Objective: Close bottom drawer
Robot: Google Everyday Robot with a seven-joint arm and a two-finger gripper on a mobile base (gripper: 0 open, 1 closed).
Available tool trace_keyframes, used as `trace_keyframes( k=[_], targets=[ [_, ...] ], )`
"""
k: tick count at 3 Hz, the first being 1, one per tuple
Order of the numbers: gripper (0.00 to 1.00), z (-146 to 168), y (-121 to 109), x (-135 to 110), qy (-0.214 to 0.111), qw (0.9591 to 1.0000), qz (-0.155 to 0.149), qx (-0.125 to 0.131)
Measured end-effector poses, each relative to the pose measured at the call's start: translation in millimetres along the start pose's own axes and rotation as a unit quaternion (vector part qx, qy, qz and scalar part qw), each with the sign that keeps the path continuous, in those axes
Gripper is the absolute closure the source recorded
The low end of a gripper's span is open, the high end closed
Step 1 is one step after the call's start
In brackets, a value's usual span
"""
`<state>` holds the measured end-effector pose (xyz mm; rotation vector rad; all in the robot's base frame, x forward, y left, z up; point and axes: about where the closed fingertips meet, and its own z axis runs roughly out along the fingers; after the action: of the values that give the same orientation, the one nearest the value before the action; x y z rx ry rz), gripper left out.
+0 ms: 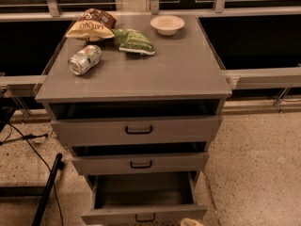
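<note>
The bottom drawer [143, 214] is the lowest of three in a grey metal cabinet. It is pulled far out, and its inside looks bare. Its flat grey front with a small black bar handle [145, 218] sits at the bottom edge of the view. Only a small pale tip of my gripper [190, 222] shows at the bottom edge, just right of the handle and close to the drawer front. The middle drawer [140, 164] and the top drawer [136, 130] each stand slightly open.
On the cabinet top [178, 65] lie a chip bag [91, 25], a green snack bag [134, 40], a can on its side [84, 59] and a white bowl [167, 24]. A black cable and pole [47, 192] lie on the speckled floor at the left. A railing runs behind.
</note>
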<state>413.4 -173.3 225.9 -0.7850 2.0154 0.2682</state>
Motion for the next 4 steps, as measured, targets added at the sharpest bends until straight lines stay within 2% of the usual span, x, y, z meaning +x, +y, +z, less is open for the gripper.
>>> trace_keyframes(
  k=[1,2,4],
  targets=[
    [1.00,27.9,2.9,19.2,0.040,0.9961,-0.056,-0.055],
    [1.00,27.9,3.0,19.2,0.040,0.9961,-0.056,-0.055],
    [1.00,38.6,11.4,29.9,0.034,0.9941,-0.085,-0.059]
  ],
)
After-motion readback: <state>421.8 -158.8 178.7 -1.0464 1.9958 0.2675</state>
